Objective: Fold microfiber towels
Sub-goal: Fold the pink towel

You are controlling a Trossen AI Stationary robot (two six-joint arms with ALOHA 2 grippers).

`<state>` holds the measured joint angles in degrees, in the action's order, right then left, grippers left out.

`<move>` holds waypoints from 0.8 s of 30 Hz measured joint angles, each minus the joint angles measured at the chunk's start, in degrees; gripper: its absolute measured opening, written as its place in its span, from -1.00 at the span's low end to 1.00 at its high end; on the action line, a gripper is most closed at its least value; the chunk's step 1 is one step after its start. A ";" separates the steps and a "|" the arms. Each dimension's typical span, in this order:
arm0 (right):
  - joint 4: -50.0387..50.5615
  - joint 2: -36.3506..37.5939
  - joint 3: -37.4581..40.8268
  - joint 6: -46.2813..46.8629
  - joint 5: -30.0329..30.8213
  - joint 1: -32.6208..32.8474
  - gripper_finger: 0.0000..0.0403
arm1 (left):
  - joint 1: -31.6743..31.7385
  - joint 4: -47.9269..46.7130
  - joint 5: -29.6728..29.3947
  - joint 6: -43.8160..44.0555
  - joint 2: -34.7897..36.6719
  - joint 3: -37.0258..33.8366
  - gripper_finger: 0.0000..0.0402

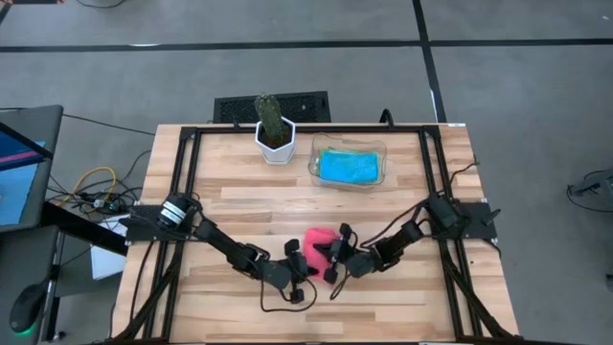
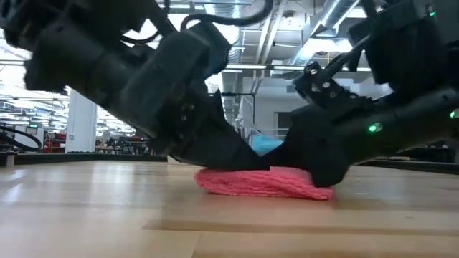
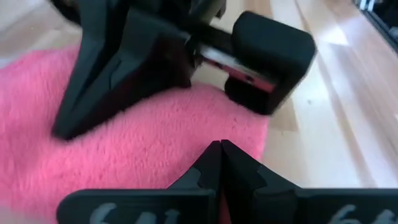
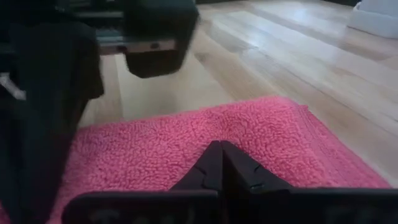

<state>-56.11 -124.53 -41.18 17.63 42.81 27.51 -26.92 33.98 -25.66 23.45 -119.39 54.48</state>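
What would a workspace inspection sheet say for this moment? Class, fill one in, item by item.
Surface: wooden table, bare planks in front.
Job's things: pink towel bunched flat between the arms; blue towel in the clear tray.
Clutter: potted cactus at the back edge.
Grippers: left gripper and right gripper both shut, tips on the pink towel.
Cables: loose wires left of the table.
Surroundings: grey floor, open hall behind; no people seen.

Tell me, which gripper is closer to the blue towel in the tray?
Right. The right gripper sits on the pink towel, below the blue towel; the left gripper is farther left.
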 joint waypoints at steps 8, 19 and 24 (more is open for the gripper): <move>9.99 19.09 5.59 -3.38 1.36 3.58 -0.88 | 0.95 -5.15 -0.24 -4.83 9.36 0.02 -0.99; 23.25 23.07 3.02 14.44 -5.80 14.71 -0.93 | 12.32 -8.46 11.28 -15.60 13.22 0.07 -0.99; 34.81 22.34 -1.44 21.58 -5.29 16.59 -0.90 | 16.49 -6.62 18.88 -12.25 8.31 0.04 -0.99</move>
<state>-21.30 -102.19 -42.62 39.21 37.52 44.10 -10.44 27.35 -6.78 11.20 -111.09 54.52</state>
